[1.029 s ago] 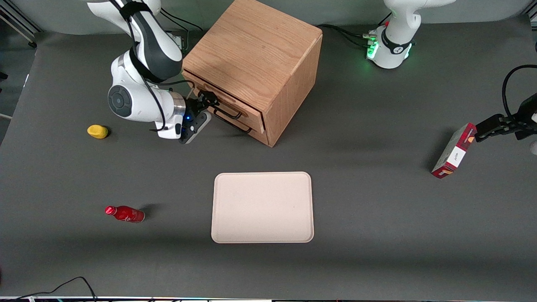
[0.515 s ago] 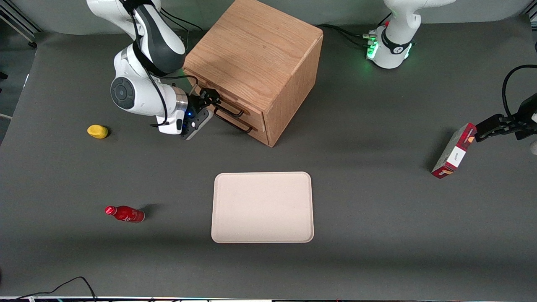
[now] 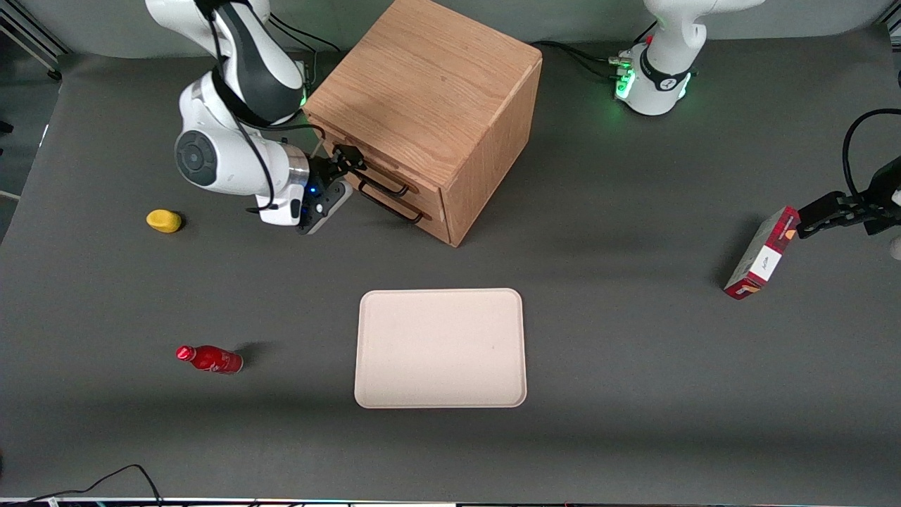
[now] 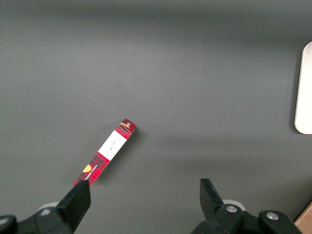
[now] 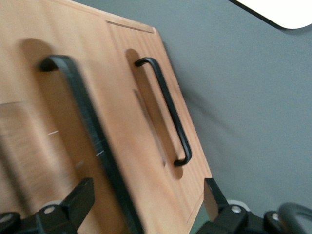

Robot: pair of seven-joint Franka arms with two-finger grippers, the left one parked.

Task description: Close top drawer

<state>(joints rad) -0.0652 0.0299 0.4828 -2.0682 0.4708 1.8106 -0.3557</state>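
The top drawer [image 3: 376, 171] of the oak cabinet [image 3: 429, 98] sits flush with the cabinet's front, its thin black bar handle [image 3: 384, 187] sticking out. My right gripper [image 3: 346, 160] hovers in front of that drawer, at the end of the handle nearer the working arm. In the right wrist view the gripper [image 5: 146, 202] is open, its fingers [image 5: 80, 200] spread wide to either side of the top drawer's handle [image 5: 92, 131] without clamping it. The top drawer's front [image 5: 44, 126] fills the view close up. The lower drawer's handle [image 5: 168, 109] shows beside it.
A beige tray [image 3: 440, 348] lies nearer the front camera than the cabinet. A yellow object [image 3: 163, 220] and a red bottle [image 3: 210, 359] lie toward the working arm's end. A red box [image 3: 762, 253] stands toward the parked arm's end.
The top drawer, which stuck out a little one second ago, has slid in flush with the cabinet. The gripper followed it inward, then the arm shifted slightly back.
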